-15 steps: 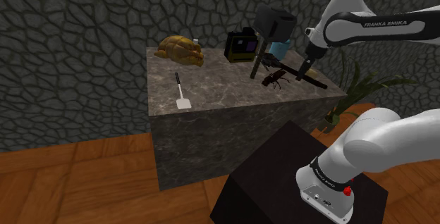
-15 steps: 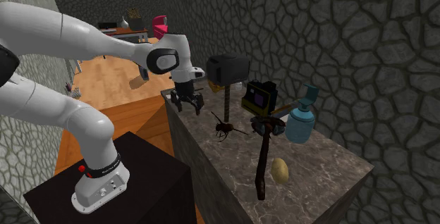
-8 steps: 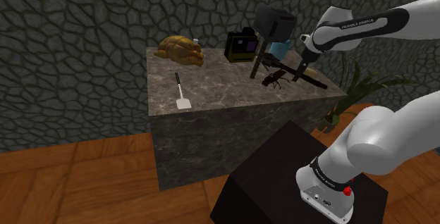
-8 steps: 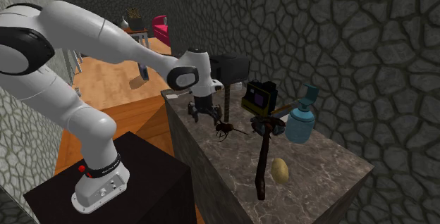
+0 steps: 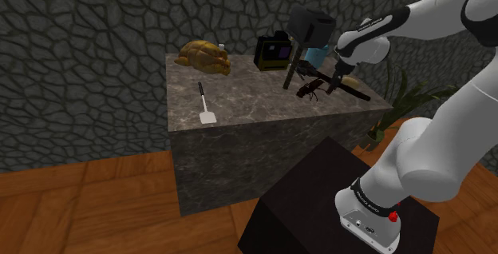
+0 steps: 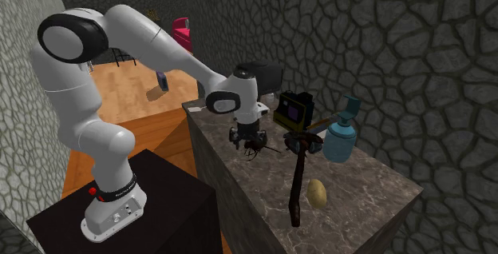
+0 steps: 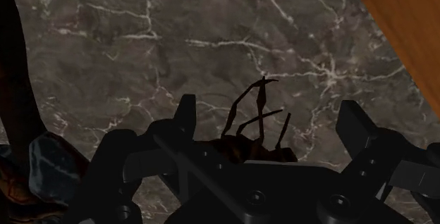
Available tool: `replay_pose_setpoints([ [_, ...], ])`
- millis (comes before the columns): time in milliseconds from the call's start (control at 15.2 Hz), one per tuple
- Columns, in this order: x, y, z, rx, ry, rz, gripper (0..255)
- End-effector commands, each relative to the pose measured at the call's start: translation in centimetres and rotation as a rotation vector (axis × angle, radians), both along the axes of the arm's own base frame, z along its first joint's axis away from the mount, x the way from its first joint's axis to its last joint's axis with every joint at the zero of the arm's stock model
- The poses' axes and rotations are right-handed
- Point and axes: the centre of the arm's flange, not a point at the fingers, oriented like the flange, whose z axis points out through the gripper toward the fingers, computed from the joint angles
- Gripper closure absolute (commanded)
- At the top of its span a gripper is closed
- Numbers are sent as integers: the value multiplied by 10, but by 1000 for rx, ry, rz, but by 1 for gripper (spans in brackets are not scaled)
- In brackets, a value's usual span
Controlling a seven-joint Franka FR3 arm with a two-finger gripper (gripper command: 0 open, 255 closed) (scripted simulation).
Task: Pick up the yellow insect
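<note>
Gripper: (image 7: 271,120) wide open, low over the marble counter (image 5: 239,93), fingers (image 7: 185,117) standing apart on either side of the insect and not seen to touch it.
Insect: (image 7: 254,148) on the countertop between the open fingers, near the counter edge that faces the stand (image 5: 319,204); dark reddish brown rather than yellow.
Hidden: body of the insect largely covered by the hand's own hardware in the wrist view, thin legs poking up past it; overlapped by the gripper (image 6: 249,139) in the second exterior view, legs (image 6: 257,150) spread just below it.
Hard to make out: dark shape beside one finger in the wrist view, not identifiable.
In the way: mallet (image 5: 307,29) standing head-up just behind the insect (image 5: 310,90); long-handled tool (image 6: 297,188) lying just beside it, on the side towards the second exterior view's right.
Behind the mallet: black and yellow camera-like box (image 5: 273,51).
Container: blue pump bottle (image 6: 340,140) upright near the wall, contents not discernible.
Further along: yellowish potato-like lump (image 6: 317,192) next to the tool's handle.
Well apart: golden bread loaf (image 5: 204,56) and white spatula (image 5: 206,105) towards the shoulder view's left.
Beyond the counter: potted plant (image 5: 411,101), partly behind the arm.
</note>
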Motion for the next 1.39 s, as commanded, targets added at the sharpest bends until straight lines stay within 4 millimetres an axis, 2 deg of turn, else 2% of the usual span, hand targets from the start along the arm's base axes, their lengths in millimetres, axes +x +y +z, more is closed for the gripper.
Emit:
replay_pose_setpoints([
  [0, 0, -2, -11, -1, -2, 1, 0],
  [198, 0, -2, -27, -1, -2, 1, 0],
  [330, 0, -2, -30, -1, -2, 1, 0],
  [396, 0, -1, -30, -1, -2, 1, 255],
  [990, 0, -2, -30, -1, -2, 1, 255],
  [1320, 0, -2, -3, -1, -2, 1, 255],
])
